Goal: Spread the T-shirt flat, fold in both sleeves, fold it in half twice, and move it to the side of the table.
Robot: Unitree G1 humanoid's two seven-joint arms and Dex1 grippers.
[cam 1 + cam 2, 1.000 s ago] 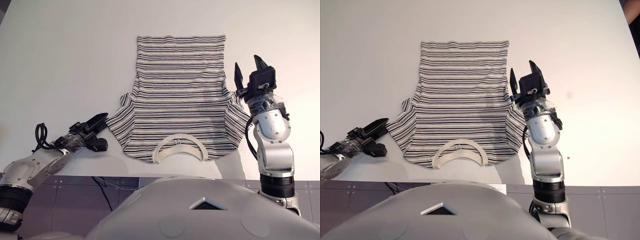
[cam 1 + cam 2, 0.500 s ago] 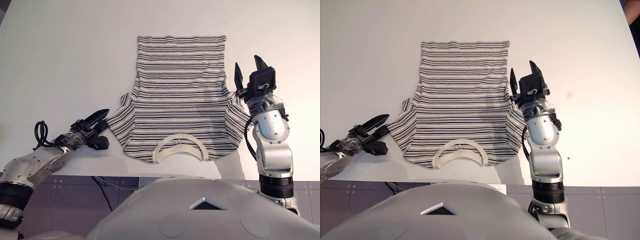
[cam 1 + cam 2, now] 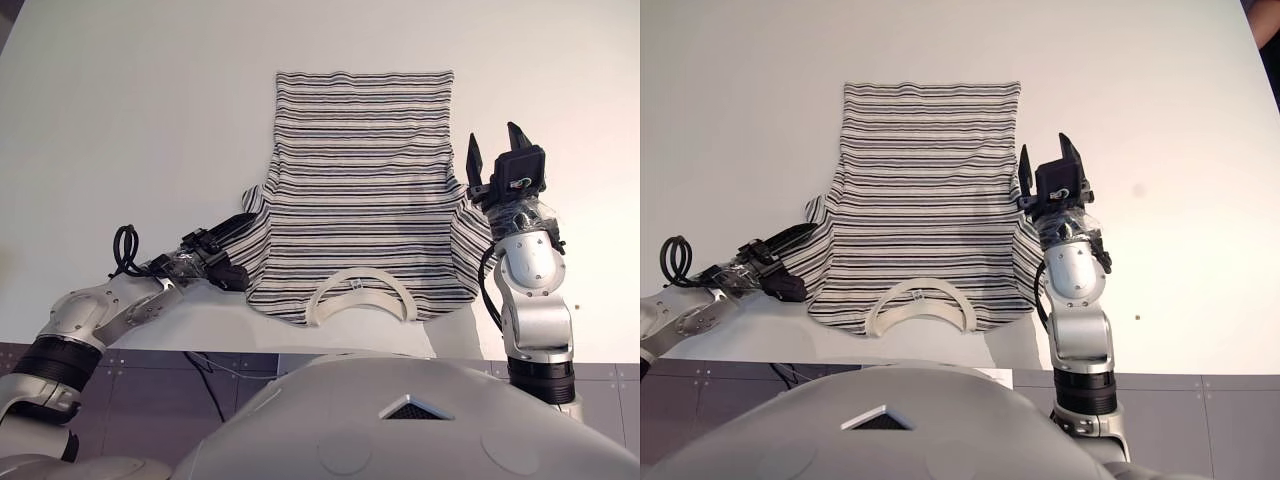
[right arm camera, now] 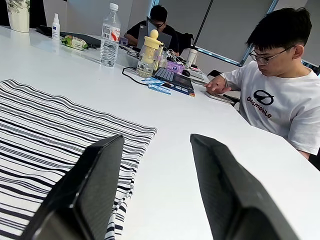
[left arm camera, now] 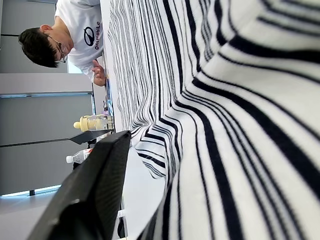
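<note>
Head camera, left eye view: striped T-shirt spread flat on the white table, white collar at the near edge, hem at the far end, both sleeves lying out to the sides. Left gripper low over the table at the outer edge of the left sleeve, its two fingers apart, one above and one below the sleeve edge; no fabric is seen lifted. Right gripper level just beside the right sleeve, fingers pointing away from the robot, wide apart, nothing between them.

Left wrist view: one black finger close beside the striped cloth; whether they touch cannot be told.

Right wrist view: two black fingers spread well apart with nothing in between, over the shirt's edge and bare tabletop. Farther along the table: clear water bottle, yellow-capped bottle.
</note>
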